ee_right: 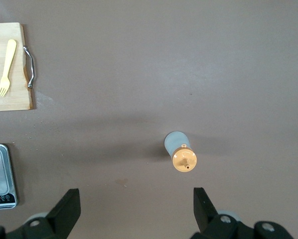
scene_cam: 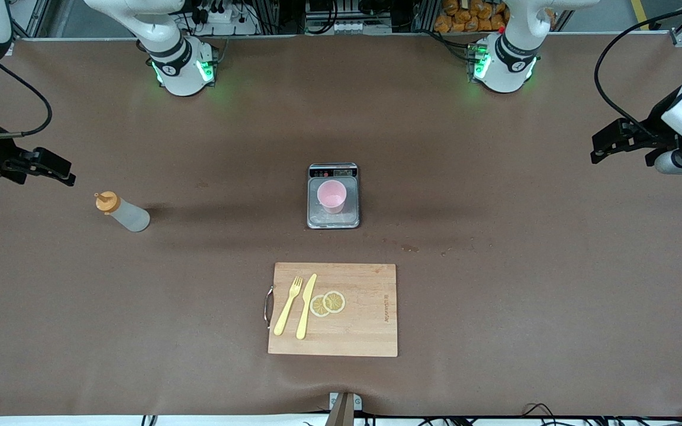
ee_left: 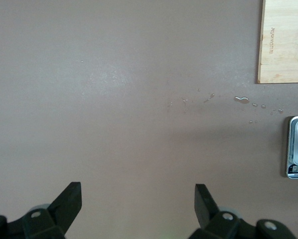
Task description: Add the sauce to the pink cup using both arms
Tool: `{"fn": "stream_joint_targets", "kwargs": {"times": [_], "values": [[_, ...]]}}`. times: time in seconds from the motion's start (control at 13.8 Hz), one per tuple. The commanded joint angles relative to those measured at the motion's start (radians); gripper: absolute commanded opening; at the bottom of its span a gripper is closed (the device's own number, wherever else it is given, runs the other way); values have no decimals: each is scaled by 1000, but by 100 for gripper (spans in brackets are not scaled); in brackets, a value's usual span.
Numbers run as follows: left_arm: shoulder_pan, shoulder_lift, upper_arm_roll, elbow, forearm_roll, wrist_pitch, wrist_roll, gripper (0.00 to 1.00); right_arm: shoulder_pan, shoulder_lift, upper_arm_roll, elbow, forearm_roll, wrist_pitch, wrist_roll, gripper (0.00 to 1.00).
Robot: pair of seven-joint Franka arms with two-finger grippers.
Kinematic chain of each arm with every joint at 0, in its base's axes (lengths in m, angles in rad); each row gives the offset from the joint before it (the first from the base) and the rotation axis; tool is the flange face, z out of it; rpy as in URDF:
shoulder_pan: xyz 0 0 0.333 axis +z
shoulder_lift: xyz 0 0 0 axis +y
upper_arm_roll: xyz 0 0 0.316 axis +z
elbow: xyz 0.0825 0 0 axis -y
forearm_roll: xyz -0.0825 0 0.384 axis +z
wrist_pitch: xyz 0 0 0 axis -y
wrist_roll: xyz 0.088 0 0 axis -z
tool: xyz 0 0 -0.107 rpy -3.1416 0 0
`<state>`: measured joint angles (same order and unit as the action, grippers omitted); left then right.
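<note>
Nearest the front camera, a wooden cutting board (scene_cam: 333,309) carries a fork (scene_cam: 288,306), a knife (scene_cam: 306,306) and two lemon slices (scene_cam: 328,303); none of these belong to the task. Farther from the camera, at mid-counter, the pink cup (scene_cam: 332,196) stands upright on a scale (scene_cam: 333,220). Level with it, toward the right arm's end of the counter (scene_cam: 495,284), the squeeze bottle (scene_cam: 123,212) stands upright, orange nozzle cap (ee_right: 184,160) uppermost, long axis vertical. The right gripper (scene_cam: 60,173) hangs just beside the bottle and above the counter, jaws spread wide and empty; the right wrist view shows the bottle ahead of the open jaws. The left gripper (scene_cam: 600,149) waits over the counter's left-arm end, jaws likewise spread and empty, well apart from bottle and cup. Judgement: the right arm is the nearer one for the bottle pick.
</note>
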<state>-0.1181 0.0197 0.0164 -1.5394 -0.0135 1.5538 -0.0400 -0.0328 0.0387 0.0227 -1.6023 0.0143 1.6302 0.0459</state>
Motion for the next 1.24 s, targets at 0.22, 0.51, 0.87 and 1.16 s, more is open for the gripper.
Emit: {"fn": "stream_joint_targets", "kwargs": {"times": [0.22,0.51,0.87,1.16], "values": [[5,-4,-4,8,-6,-11,-3,100,-6,-37,10,-39,-42,13,-12,100],[5,-3,-4,8,-8,-11,-3,100,1,-40,10,-38,-65,11,-12,100],[3,-3,-6,8,-3,-9,-5,100,11,-42,13,-30,-73,8,-9,100],[3,-3,-6,10,-5,-9,-1,100,30,-43,14,-24,-71,7,2,100]]}}
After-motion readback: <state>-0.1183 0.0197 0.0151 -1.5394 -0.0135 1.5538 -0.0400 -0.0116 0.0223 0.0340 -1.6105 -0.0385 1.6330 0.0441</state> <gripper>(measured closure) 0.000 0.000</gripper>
